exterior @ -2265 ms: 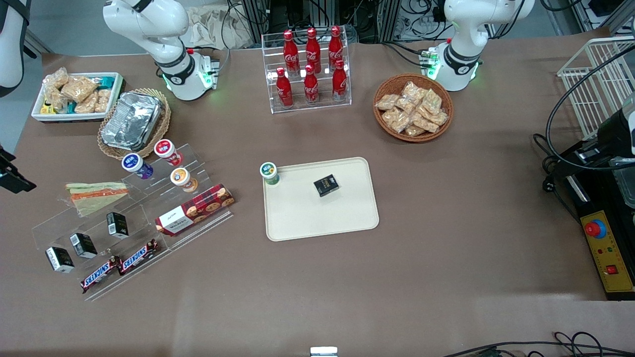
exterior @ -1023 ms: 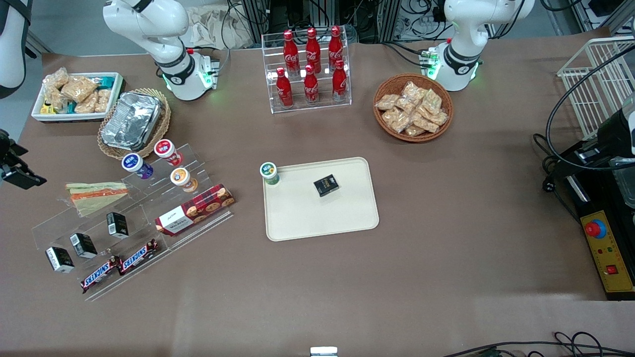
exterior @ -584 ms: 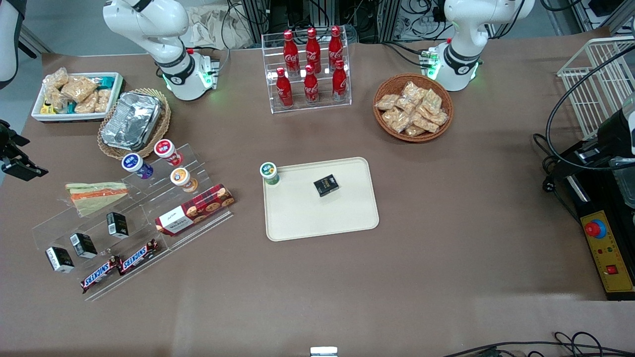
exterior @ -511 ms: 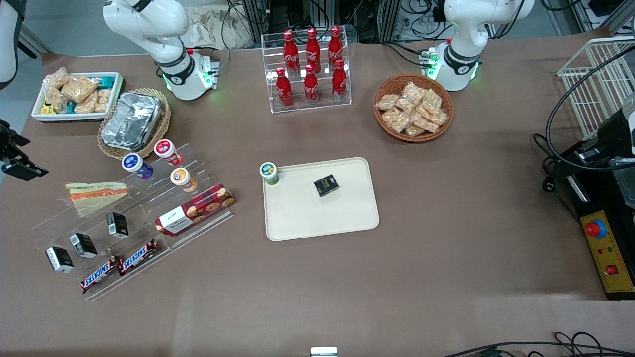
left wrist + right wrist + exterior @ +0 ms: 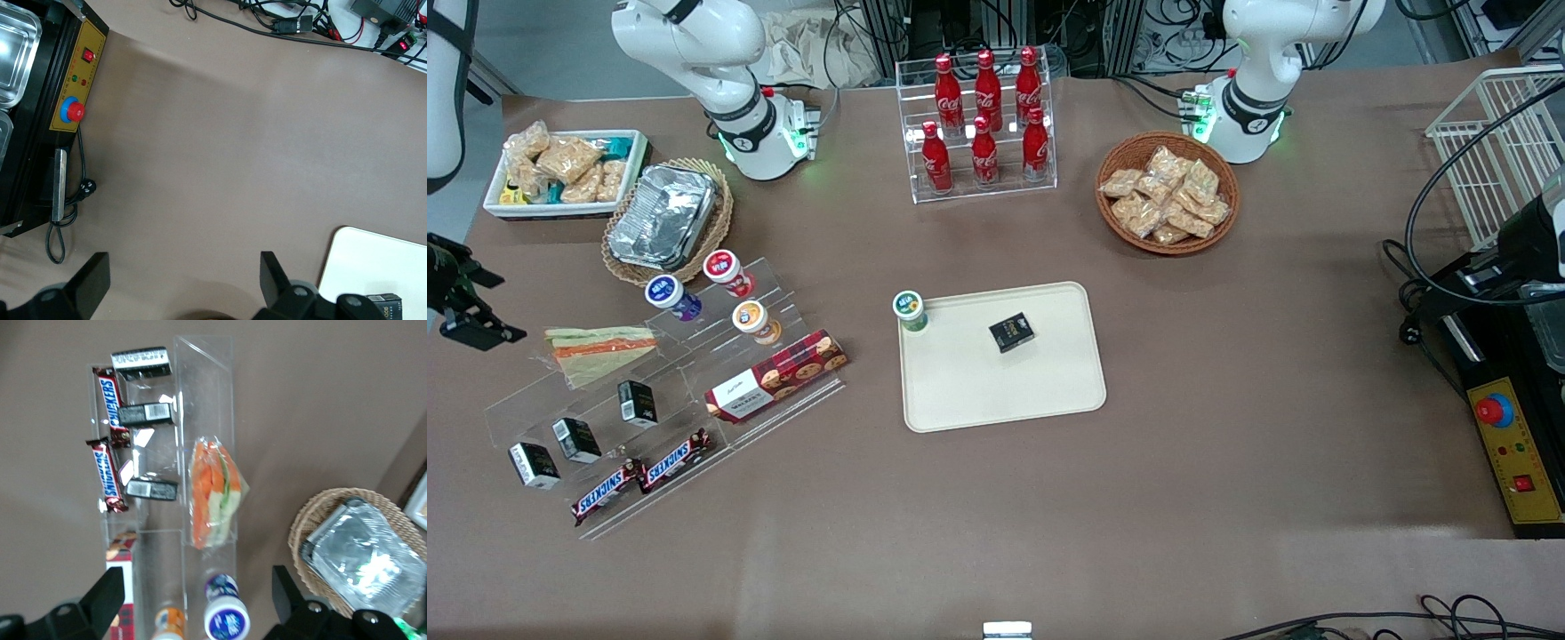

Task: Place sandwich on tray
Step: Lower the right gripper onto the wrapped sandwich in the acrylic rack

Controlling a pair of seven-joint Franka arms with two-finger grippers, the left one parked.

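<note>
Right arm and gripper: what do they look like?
Glossy white rounded arm with a black band and green lights near its base. Its gripper, above the sandwich, has black fingers, set open.

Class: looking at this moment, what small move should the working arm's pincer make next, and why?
Probably ease the pincer over the sandwich and lower it. Its fingers are spread, holding nothing, and the sandwich lies on the clear stand, apart from the tray.

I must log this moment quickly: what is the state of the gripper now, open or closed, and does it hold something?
Gripper: open, holding nothing, above the sandwich on the clear display stand, not touching it.
</note>
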